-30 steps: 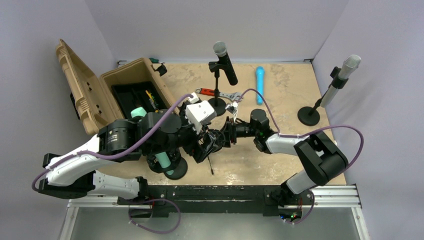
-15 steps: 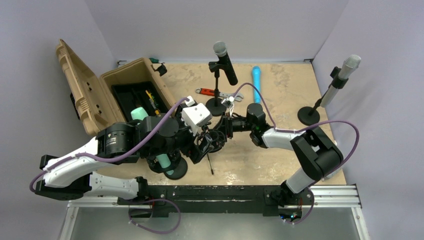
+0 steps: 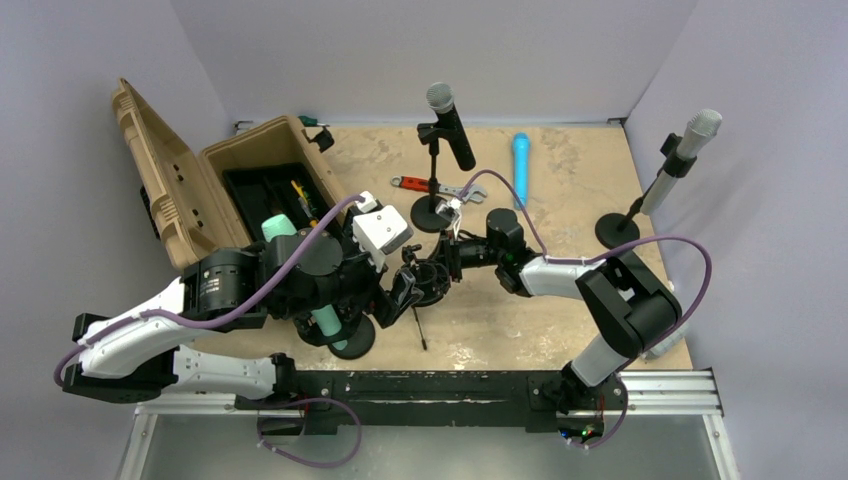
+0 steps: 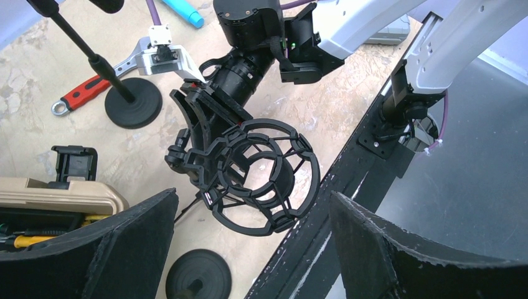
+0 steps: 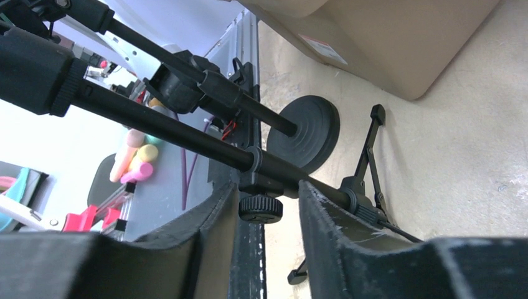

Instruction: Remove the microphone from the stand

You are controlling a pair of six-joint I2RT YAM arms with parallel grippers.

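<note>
A black shock mount [image 4: 255,174] sits on top of a small tripod stand [image 3: 430,285] at the table's middle. No microphone shows inside its rings. My left gripper [image 4: 254,205] is open, with the mount between and just beyond its wide-spread fingers, not touching; it also shows in the top view [image 3: 398,290]. My right gripper [image 5: 266,190] is closing on the stand's pole [image 5: 187,134] at the collar with the knob [image 5: 260,208]. In the top view it [image 3: 450,258] reaches in from the right.
An open tan case [image 3: 190,190] with tools stands at left. A teal microphone [image 3: 325,322] on a round base [image 3: 352,340] is under my left arm. Stands with microphones are at back centre [image 3: 450,125] and right [image 3: 680,150]. A blue microphone [image 3: 521,165] and wrench [image 3: 425,186] lie behind.
</note>
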